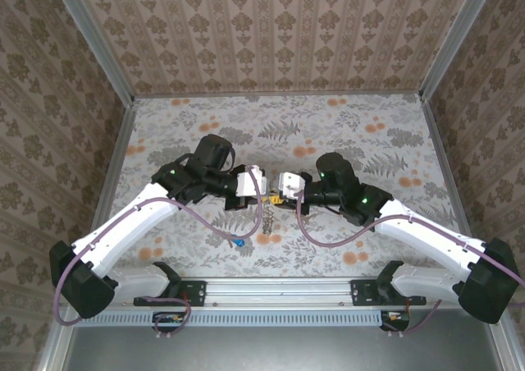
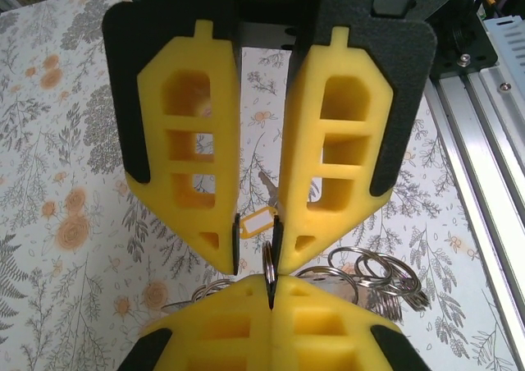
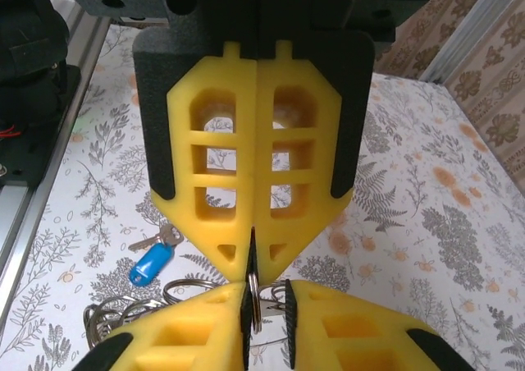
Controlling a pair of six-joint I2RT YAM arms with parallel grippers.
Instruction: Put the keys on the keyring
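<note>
My right gripper (image 3: 251, 260) clamps a thin silvery wire keyring (image 3: 254, 299), my left gripper (image 2: 257, 252) seemingly pinching the same keyring.

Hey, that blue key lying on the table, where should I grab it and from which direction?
Take the blue key by its blue head, coming straight down from above and closing the end effector across the head's long edges. It lies flat on the table, and the head looks thicker than the thin metal blade.
</note>
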